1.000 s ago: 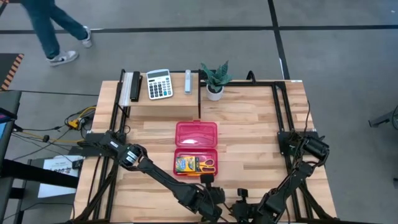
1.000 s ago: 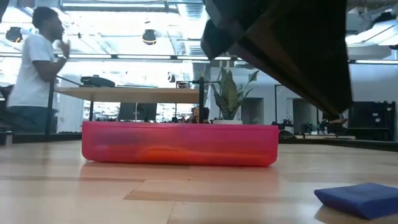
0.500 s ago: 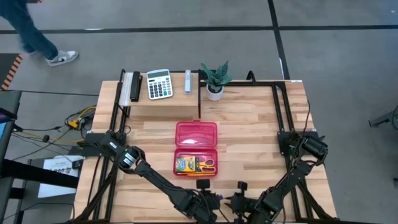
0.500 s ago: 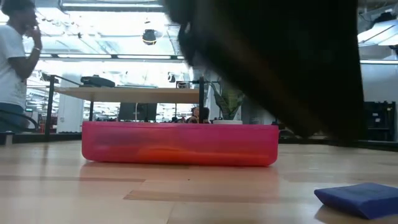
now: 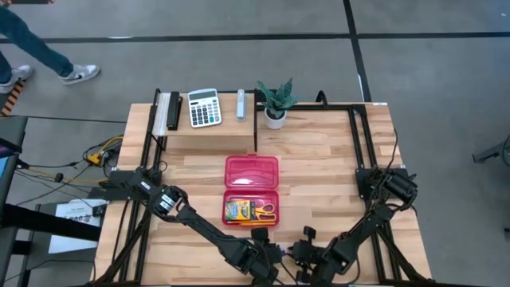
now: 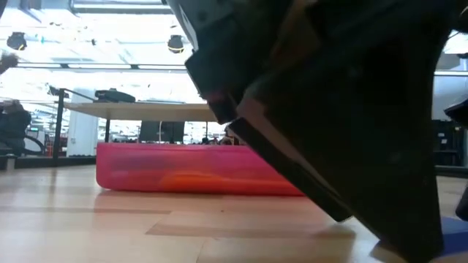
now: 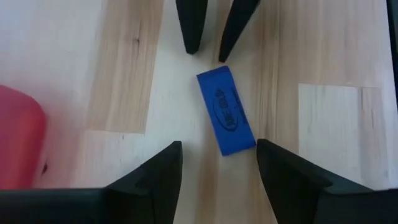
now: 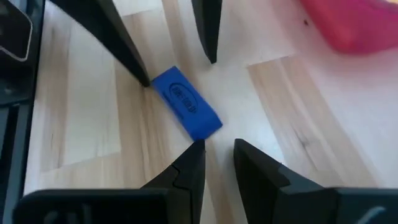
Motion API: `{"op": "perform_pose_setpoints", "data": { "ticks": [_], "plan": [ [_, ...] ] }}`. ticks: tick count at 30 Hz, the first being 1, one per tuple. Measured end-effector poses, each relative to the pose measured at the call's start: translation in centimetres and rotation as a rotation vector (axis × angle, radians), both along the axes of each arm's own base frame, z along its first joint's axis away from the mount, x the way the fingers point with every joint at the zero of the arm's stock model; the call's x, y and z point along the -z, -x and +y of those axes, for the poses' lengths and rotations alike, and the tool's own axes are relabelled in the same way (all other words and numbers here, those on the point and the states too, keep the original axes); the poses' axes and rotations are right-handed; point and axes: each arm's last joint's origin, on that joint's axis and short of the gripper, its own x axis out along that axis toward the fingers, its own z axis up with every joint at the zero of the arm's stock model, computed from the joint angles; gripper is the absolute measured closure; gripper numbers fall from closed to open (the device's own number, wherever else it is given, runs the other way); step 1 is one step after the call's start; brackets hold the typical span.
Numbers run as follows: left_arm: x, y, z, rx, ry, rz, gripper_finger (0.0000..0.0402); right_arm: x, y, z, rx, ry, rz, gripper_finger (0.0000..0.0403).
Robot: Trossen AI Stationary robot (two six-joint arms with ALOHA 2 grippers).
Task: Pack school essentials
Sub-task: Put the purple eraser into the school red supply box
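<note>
A small blue eraser (image 7: 226, 111) lies flat on the wooden table near its front edge. My left gripper (image 7: 217, 146) is open and low over it, one finger on each side of the eraser's end. My right gripper (image 8: 219, 148) faces it from the eraser's other end, open with a narrower gap and nothing between its fingers. In the high view both grippers (image 5: 267, 253) (image 5: 303, 255) meet just in front of the open pink pencil case (image 5: 251, 191). The case's near half holds a crayon box (image 5: 236, 210) and yellow-handled scissors (image 5: 263, 211). The low view shows dark arm in the middle and on the right. My left gripper has one fingertip (image 8: 146, 82) right at a corner of the eraser's end (image 8: 155, 79); I cannot tell whether it touches. My right gripper has a fingertip (image 8: 199, 146) close to the eraser's other end (image 8: 210, 129); I cannot tell whether it touches.
At the far edge stand a white calculator (image 5: 204, 107), a small potted plant (image 5: 275, 102), a black-and-white box (image 5: 169, 110) and a small grey piece (image 5: 241, 104). A person's legs (image 5: 32, 48) pass on the floor beyond the table's far left.
My left gripper has come down toward the table's near edge, over the eraser; in the low view its dark bulk now hides most of the eraser, which has not moved. My right gripper has sunk a little too. The person beyond the table has walked off to the left.
</note>
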Motion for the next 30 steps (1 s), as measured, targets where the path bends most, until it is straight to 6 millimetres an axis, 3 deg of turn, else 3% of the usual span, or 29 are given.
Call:
{"op": "perform_pose_setpoints", "data": {
  "ticks": [17,21,27,30],
  "plan": [
    [0.9,-0.9,1.8,-0.048,0.088,-0.001,0.0226,0.1,-1.9,-1.2,-0.032,-0.016,-0.048,0.0295],
    [1.0,-0.9,1.9,-0.048,0.1,0.015,0.027,0.1,-1.8,-1.1,-0.041,-0.02,-0.046,0.0295],
    [1.6,-0.8,2.2,-0.056,0.113,0.039,0.0377,0.1,-1.8,-1.1,-0.043,-0.023,-0.045,0.0295],
    [1.6,-0.8,2.3,-0.057,0.119,0.044,0.0389,0.1,-1.8,-1.0,-0.045,-0.021,-0.045,0.0295]
  ]
}}
